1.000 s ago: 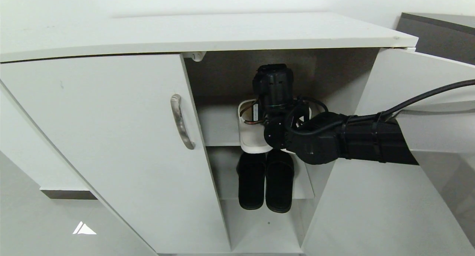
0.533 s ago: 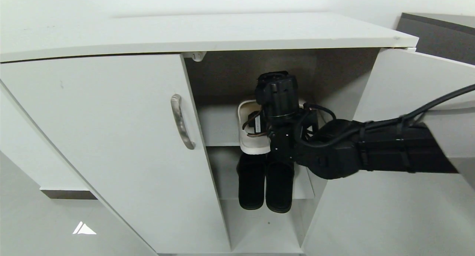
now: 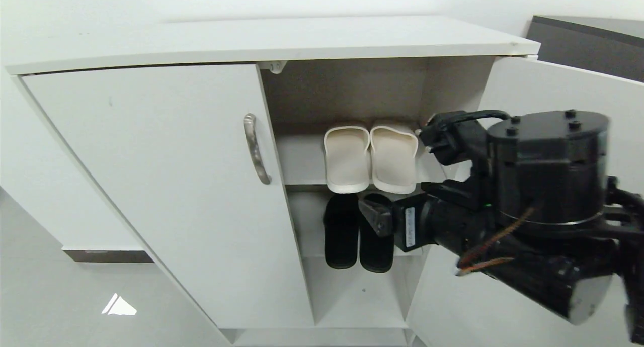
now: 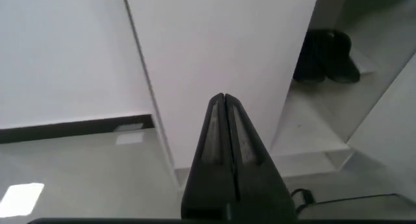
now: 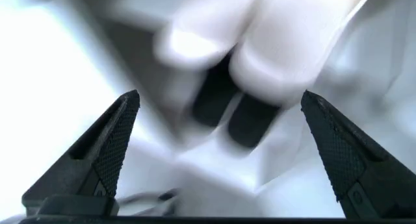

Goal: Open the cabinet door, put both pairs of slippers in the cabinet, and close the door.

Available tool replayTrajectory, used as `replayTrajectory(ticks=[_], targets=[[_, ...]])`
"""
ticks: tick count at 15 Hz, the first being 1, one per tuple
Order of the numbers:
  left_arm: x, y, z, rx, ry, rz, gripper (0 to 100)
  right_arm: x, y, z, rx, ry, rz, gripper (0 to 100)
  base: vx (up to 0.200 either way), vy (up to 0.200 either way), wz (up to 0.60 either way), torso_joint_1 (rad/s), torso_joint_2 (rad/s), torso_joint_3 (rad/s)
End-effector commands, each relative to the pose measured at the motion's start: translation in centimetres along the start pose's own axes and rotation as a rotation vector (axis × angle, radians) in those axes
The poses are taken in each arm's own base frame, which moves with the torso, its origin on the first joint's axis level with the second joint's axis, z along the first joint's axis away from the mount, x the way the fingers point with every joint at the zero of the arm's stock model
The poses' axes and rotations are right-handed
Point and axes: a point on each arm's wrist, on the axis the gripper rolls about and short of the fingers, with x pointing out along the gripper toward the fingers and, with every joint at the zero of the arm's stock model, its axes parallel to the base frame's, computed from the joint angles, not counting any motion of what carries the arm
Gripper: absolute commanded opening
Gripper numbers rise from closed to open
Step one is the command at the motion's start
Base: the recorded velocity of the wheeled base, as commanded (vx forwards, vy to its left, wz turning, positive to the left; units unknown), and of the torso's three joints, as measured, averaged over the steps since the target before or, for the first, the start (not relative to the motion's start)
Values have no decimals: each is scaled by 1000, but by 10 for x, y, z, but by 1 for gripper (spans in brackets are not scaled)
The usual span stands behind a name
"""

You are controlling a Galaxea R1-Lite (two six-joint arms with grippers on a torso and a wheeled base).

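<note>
You see the cabinet point(image 3: 282, 35) as smooth, matt white laminated board, top and doors alike. At centre-left of the head view, the door handle point(image 3: 256, 148) looks like brushed metal with a dull sheen. At the centre of that frame, the white slippers point(image 3: 347, 158) look like moulded foam or rubber, matt and smooth; the black slippers point(image 3: 342, 236) just beneath them are matt too. The right gripper point(image 5: 220, 97) has black fingers point(image 5: 110, 146) with a finely dotted, rough face. The left gripper point(image 4: 224, 100) looks like matt black plastic. Low in the left wrist view, the floor point(image 4: 78, 165) is smooth, faintly glossy grey.
</note>
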Motion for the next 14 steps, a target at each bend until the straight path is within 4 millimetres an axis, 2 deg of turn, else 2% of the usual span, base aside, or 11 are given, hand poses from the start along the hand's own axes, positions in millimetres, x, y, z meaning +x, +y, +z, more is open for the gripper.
replayTrajectory(ticks=[1,2,3,5,11,12,14], targets=[[0,0,0,33,2,5,0,-26,-24,-7,63,19,0,100,0,0,0,0,0,0],[0,0,0,19,2,-1,0,-25,-27,-7,59,31,13,100,0,0,0,0,0,0],[0,0,0,7,3,-4,0,-23,-32,6,82,4,41,100,0,0,0,0,0,0],[0,0,0,-50,2,-4,0,-30,-33,8,87,-1,81,100,0,0,0,0,0,0],[0,0,0,-53,2,-4,0,-43,-34,7,87,-5,131,100,-200,0,0,3,2,2],[0,0,0,-53,2,-4,0,-43,-33,4,82,4,138,0,-200,0,0,2,7,7],[0,0,0,-53,2,-4,0,-45,-32,4,81,4,149,0,-200,0,0,2,2,2]])
